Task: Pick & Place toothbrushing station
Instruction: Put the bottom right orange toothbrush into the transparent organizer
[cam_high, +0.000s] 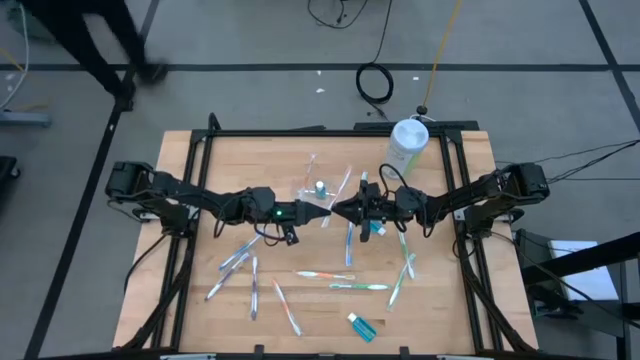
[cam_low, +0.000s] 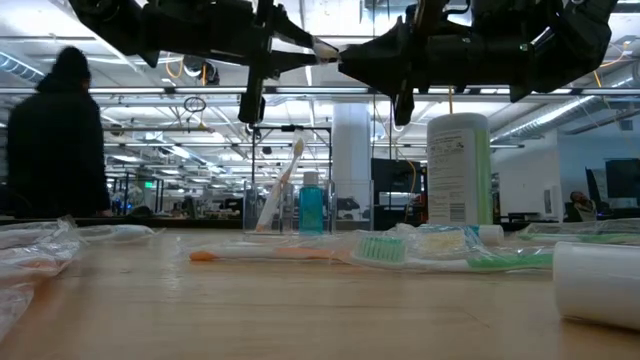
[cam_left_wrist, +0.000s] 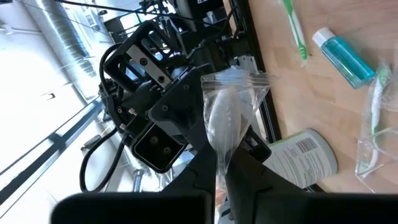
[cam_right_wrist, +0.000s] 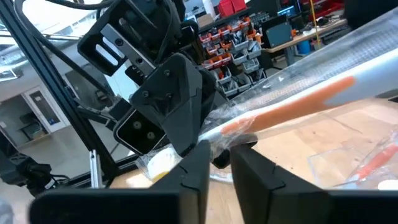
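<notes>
The toothbrushing station (cam_high: 318, 187) is a clear plastic holder standing on the table just beyond the grippers, with a small blue bottle and one toothbrush in it; it also shows in the low view (cam_low: 290, 205). My left gripper (cam_high: 322, 211) and my right gripper (cam_high: 338, 210) meet tip to tip above the table's middle. Both are shut on a toothbrush in a clear wrapper (cam_right_wrist: 298, 99), which has an orange handle. The two grippers are high above the table in the low view, with the wrapper's pale end (cam_low: 325, 47) between them. My left gripper pinches the wrapper's end around the brush head (cam_left_wrist: 225, 121) between its two fingers, coming level from the table's left. The wrapper is lifted clear of the table. My right gripper pinches the wrapped toothbrush at the near end of its orange handle (cam_right_wrist: 239, 127) between its two fingers, coming level from the table's right. The handle runs back past the fingers, clear of the table.
A tall white-and-green canister (cam_high: 408, 140) stands at the far right. Several wrapped and bare toothbrushes (cam_high: 340, 280) lie scattered on the near half, with a small blue bottle (cam_high: 362, 327) near the front edge. A person (cam_low: 55, 140) walks behind the table.
</notes>
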